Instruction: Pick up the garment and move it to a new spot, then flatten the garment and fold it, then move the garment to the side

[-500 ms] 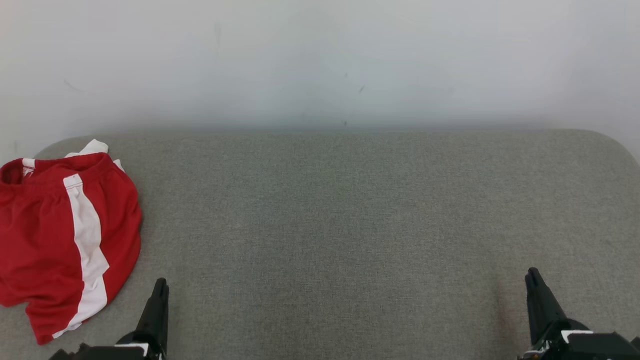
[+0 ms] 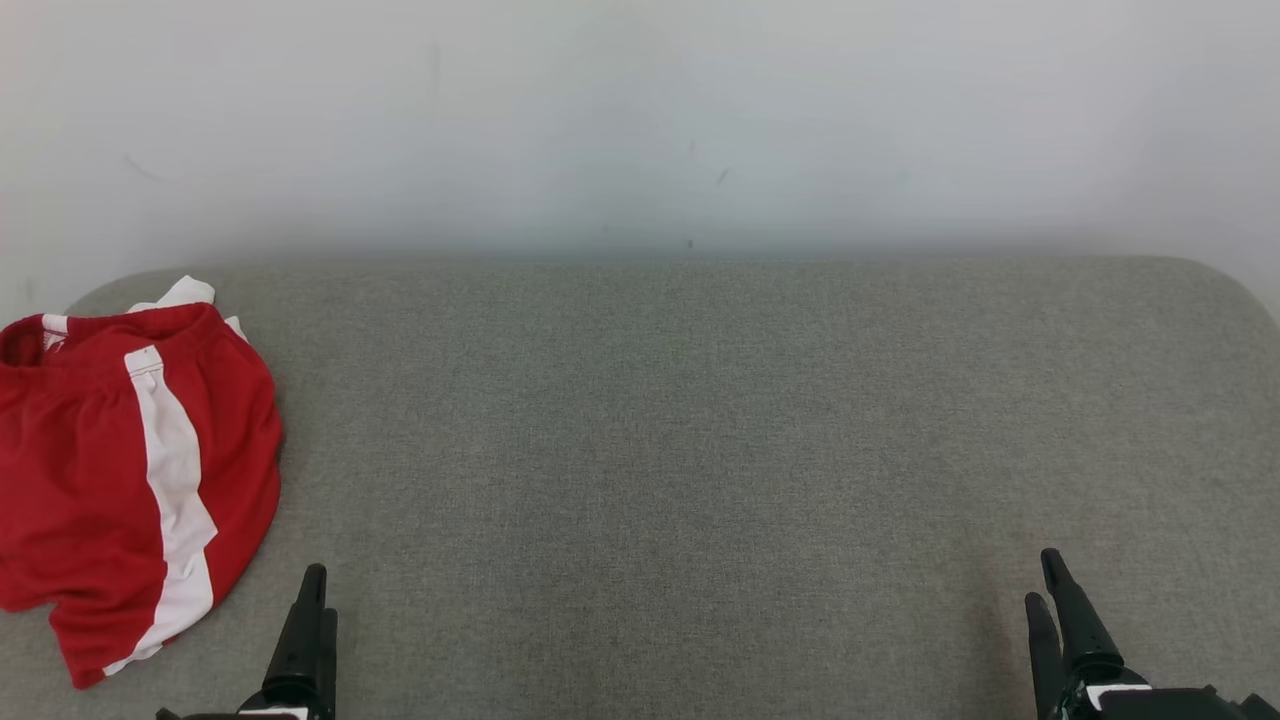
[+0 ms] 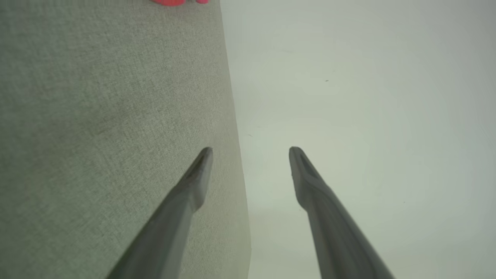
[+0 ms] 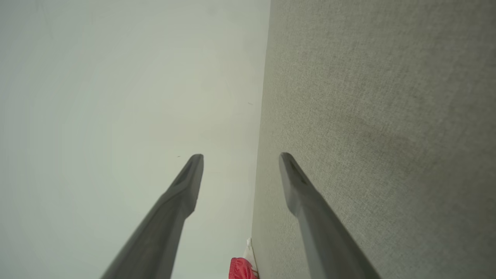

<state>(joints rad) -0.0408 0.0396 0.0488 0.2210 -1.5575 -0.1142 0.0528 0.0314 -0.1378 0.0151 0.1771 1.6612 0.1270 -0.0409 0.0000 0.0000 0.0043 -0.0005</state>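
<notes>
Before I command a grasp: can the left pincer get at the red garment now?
Probably yes: the left pincer is open, beside the garment, with bare cushion between.

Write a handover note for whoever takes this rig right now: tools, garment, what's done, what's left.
Left tool: open, empty.
Right tool: open, empty.
Garment: red and white, rumpled at the left end of the grey cushion, neither tool touching it.
Done: nothing evident.
Left: probably everything, pick up, move, flatten, fold, set aside.
</notes>
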